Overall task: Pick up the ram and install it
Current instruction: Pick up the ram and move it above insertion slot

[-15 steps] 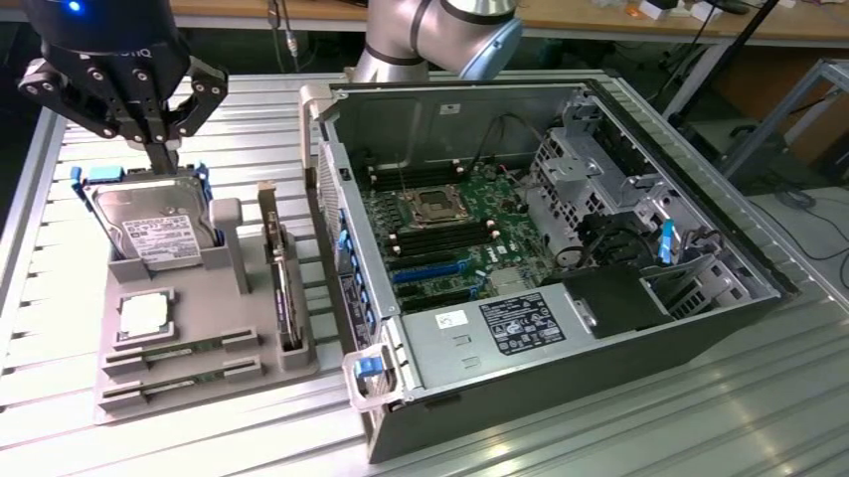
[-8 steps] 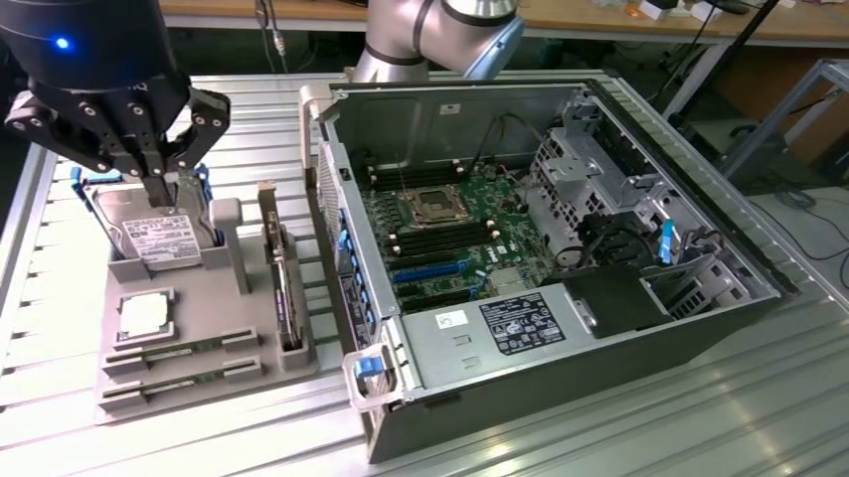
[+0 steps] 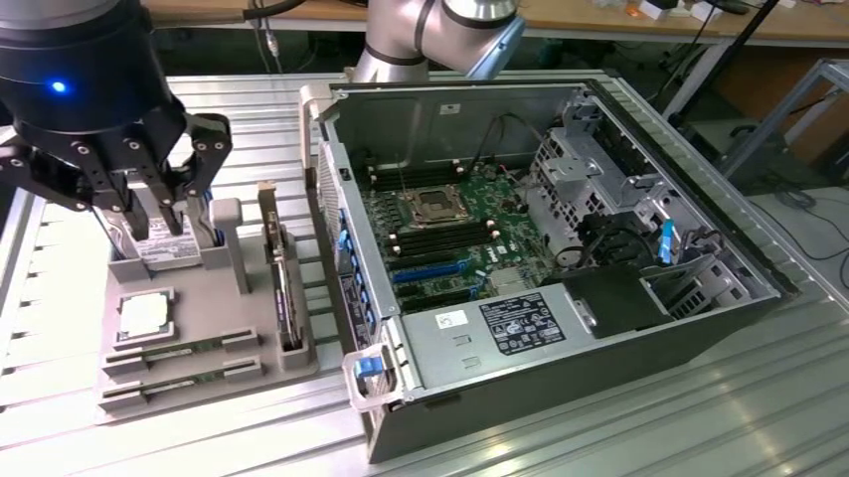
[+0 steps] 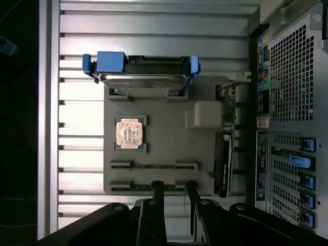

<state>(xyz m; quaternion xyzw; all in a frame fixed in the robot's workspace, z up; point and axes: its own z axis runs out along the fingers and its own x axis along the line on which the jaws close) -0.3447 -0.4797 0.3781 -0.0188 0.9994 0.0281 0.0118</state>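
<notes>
Two ram sticks lie side by side in slots at the near end of a grey tray (image 3: 253,263): one ram stick (image 3: 183,348) (image 4: 154,165) and a second ram stick (image 3: 183,383) (image 4: 134,184) beside it. Both are thin green boards seen edge-on. My black gripper (image 3: 159,214) (image 4: 174,200) hangs above the tray, open, with nothing between its fingers (image 4: 156,205). In the wrist view the fingertips overlap the second stick without touching it. In the exterior view the gripper stands in front of the hard drive.
The tray also holds a hard drive (image 4: 141,77) in a blue caddy, a square silver processor (image 3: 143,313) (image 4: 129,134) and an upright expansion card (image 3: 281,288) (image 4: 224,159). At the exterior view's right stands the open computer case (image 3: 558,397) with its motherboard (image 3: 444,238).
</notes>
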